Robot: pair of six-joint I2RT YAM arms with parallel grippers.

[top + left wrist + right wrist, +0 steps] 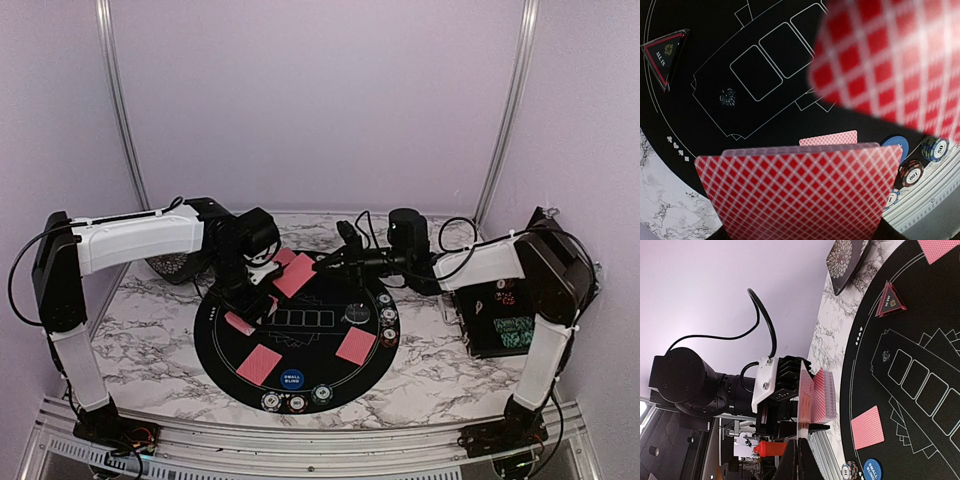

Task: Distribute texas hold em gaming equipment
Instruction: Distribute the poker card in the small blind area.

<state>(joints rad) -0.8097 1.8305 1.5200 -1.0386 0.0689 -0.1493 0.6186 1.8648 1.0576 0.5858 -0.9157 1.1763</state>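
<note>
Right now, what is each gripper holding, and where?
Left gripper clamps the card deck by its side edges; right gripper pinches one card by an edge.

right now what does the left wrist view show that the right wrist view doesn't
Only left wrist: three striped-edge poker chips together; the other catches one. Only right wrist: the left gripper clamping the red-backed card deck, the dark patterned box. Both: that deck, the single red-backed card in the right gripper, black triangular marker, blue round button.

Blurred, edge-cropped red-backed card (890,55); bottom of card deck (800,195) out of frame.
</note>
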